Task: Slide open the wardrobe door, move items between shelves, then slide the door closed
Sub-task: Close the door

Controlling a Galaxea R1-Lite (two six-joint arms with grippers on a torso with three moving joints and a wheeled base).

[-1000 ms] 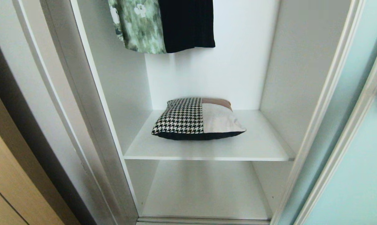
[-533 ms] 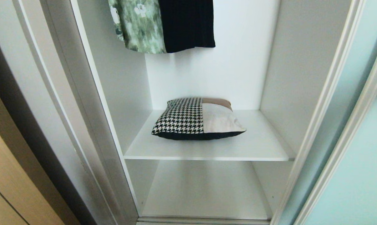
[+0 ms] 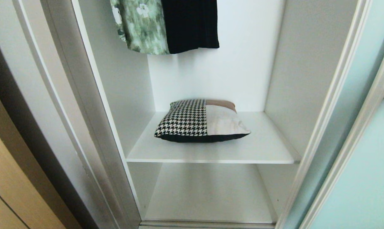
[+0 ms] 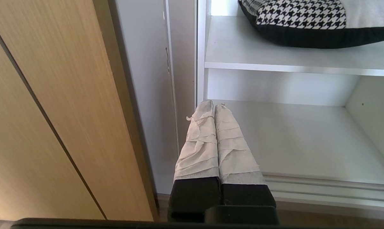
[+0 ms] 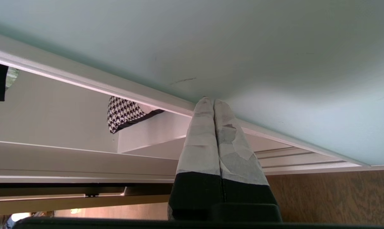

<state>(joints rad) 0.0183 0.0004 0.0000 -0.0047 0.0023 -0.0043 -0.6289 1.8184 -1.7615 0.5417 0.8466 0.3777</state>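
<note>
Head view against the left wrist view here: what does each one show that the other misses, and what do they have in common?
Only the head view shows the hanging green floral garment and black garment and the sliding wardrobe door pushed aside on the right.

Only the left wrist view shows the left gripper, fingers shut together and empty, low in front of the wardrobe's left frame, beside a tan wooden panel.

Both show the houndstooth cushion lying on the upper shelf, with the lower shelf beneath it.

Cushion (image 3: 201, 121): black-white houndstooth, beige, tan patches. Door (image 3: 364, 178): pale blue-green. Hanging clothes: green floral (image 3: 141, 27), black (image 3: 190, 24).
</note>
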